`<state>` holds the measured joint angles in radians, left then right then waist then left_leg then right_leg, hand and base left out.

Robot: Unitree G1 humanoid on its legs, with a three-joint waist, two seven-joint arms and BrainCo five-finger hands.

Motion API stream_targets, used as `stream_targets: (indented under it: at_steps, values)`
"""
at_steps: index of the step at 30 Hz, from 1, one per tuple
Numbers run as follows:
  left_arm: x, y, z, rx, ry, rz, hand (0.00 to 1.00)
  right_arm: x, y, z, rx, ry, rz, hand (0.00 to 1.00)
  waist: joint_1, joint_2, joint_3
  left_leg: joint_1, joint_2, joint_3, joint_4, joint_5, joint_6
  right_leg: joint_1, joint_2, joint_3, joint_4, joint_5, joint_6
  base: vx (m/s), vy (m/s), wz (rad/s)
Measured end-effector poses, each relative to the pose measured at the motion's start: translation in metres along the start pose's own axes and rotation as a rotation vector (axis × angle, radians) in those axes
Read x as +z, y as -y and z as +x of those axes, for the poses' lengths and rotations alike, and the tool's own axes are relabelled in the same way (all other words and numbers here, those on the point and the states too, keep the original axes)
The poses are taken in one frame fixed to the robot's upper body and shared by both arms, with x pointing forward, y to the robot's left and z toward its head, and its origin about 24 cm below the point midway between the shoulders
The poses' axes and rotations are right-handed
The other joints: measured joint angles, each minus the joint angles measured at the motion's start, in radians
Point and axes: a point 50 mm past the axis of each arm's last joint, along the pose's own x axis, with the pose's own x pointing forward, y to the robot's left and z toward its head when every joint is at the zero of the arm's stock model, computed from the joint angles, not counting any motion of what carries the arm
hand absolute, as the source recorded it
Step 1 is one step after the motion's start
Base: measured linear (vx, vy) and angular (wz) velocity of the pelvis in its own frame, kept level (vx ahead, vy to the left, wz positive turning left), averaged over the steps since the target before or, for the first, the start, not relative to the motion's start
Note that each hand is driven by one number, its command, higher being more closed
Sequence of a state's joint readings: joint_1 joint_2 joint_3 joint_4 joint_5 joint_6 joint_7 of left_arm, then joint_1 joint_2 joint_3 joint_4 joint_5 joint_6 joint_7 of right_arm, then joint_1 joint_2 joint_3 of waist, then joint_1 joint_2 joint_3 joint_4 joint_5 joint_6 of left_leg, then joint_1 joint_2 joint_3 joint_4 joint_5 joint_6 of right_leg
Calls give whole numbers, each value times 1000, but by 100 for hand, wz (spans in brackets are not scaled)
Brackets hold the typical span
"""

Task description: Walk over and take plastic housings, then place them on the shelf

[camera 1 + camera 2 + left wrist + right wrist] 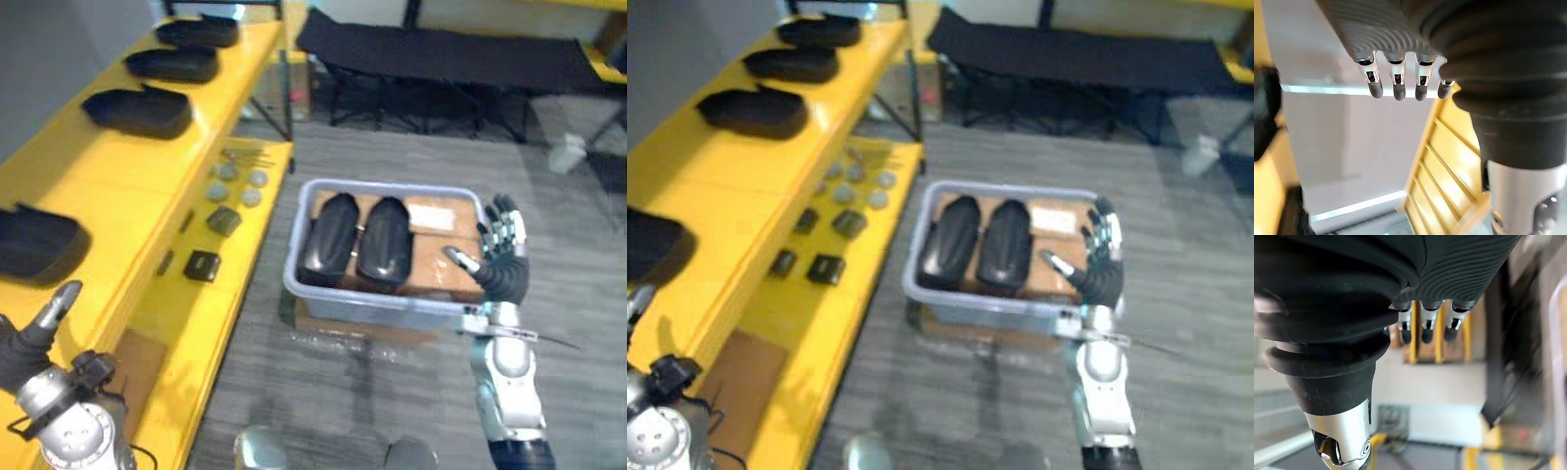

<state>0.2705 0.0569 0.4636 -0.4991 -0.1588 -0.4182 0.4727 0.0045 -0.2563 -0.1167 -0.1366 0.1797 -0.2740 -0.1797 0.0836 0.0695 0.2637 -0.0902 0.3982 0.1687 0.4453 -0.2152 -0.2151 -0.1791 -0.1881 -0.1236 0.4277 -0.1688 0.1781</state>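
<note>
Two black plastic housings [328, 245] [383, 240] lie side by side in a grey bin [392, 186], on brown cardboard. My right hand [500, 257] is raised over the bin's right edge, open, fingers straight and thumb spread, holding nothing. It stands to the right of the two housings and apart from them. Several more black housings [137, 110] [34, 245] rest in a row on the top of the yellow shelf [108, 186]. My left hand [29, 333] is at the lower left by the shelf's near end, open and empty, its fingers [1396, 83] straight.
The lower yellow shelf level holds round grey discs [235, 181] and small dark blocks [202, 265]. The bin sits on a cardboard box [333, 323] on grey floor. A black cot [441, 54] stands at the back, with a white bottle [566, 154] at the right.
</note>
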Motion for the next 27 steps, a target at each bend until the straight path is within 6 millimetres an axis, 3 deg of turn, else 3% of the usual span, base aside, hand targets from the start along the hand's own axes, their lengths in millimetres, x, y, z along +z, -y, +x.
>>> stream_targets:
  at_steps: [3, 7, 9, 11, 14, 16, 18, 22, 27]
  values:
    - [10, 1, -3, 14, 45, -39, 0, 2, 18, -4, -82, 3, -24, 0, -31, -13, 13, 27, -26, -21, -72, 6, 10, -76, 23, 81, -19, 35, -3, -86, -9, -85]
    - [16, 15, -5, -29, 79, -130, 0, 5, 43, -29, -198, -24, 1, 0, -85, -46, 45, 37, -77, -15, -153, 6, 11, -115, 15, 141, -125, 133, 12, -88, 81, -48]
    - [14, 28, -7, -60, 65, -175, 0, -1, 42, -41, -238, -67, 58, 0, -97, -66, 57, 35, -88, -15, -158, 6, 10, -112, 9, 151, -160, 163, 17, -76, 75, -14]
    - [5, 42, -10, -91, 9, -218, 0, -8, 39, -50, -248, -106, 104, 0, -98, -63, 60, 36, -101, -20, -158, 6, 10, -94, -2, 150, -188, 182, 25, -49, 49, 3]
    - [-14, 54, -19, -181, -125, -182, 0, -19, 20, -47, -199, -150, 151, 0, -91, -54, 65, 36, -111, -30, -158, 5, 10, -65, -13, 143, -231, 211, 32, -44, 31, 10]
    - [-39, 67, -37, -314, -284, -157, 0, -29, 11, -35, -183, -167, 175, 0, -77, -50, 68, 18, -120, -66, -155, 0, 4, -45, -24, 118, -249, 222, 35, -61, 17, 32]
    - [-71, 80, -71, -446, -517, -87, 0, -31, 3, -10, -196, -142, 178, 0, -57, -44, 77, -4, -135, -107, -125, -8, -5, -27, -42, 94, -255, 229, 41, -62, 35, 42]
    - [-94, 85, -116, -603, -741, -29, 0, -20, 8, 42, -279, -73, 127, 0, -29, -25, 109, -52, -156, -172, -59, -25, -9, 14, -71, 37, -269, 238, 51, -63, 60, 42]
    - [-113, 79, -140, -750, -858, 103, 0, -8, 22, 97, -360, -75, 27, 0, 14, -7, 121, -89, -177, -220, -51, -12, -14, 42, -91, -11, -300, 255, 61, -48, 39, 34]
